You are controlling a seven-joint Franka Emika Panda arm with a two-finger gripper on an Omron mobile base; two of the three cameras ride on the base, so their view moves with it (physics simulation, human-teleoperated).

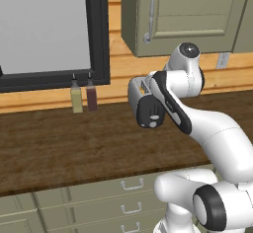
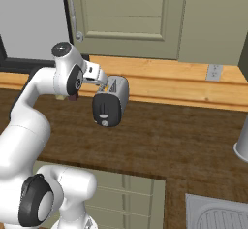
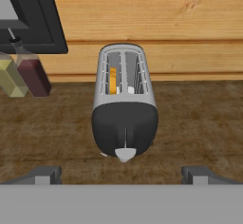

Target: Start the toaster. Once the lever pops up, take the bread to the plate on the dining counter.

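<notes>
The silver-grey toaster (image 3: 124, 92) stands on the dark wood worktop (image 3: 199, 118) with its black end panel toward me. An orange-tan slice of bread (image 3: 113, 79) sits down in its left slot. A thin vertical slot runs down the end panel, and a pale tab (image 3: 125, 154) sticks out at its near end; I cannot tell whether that tab is the lever. My gripper (image 3: 122, 173) hangs open above and just short of the end panel, holding nothing. The toaster (image 2: 112, 101) (image 1: 144, 104) is partly covered by my arm. The plate and the dining counter are out of view.
Two bottles, one yellow-green (image 1: 76, 97) and one dark red (image 1: 91, 95), stand left of the toaster by the wall under a dark-framed window (image 1: 99, 34). Olive cabinets (image 2: 131, 14) hang overhead. A sink (image 2: 218, 216) and a grey vessel (image 2: 242, 145) lie to the right.
</notes>
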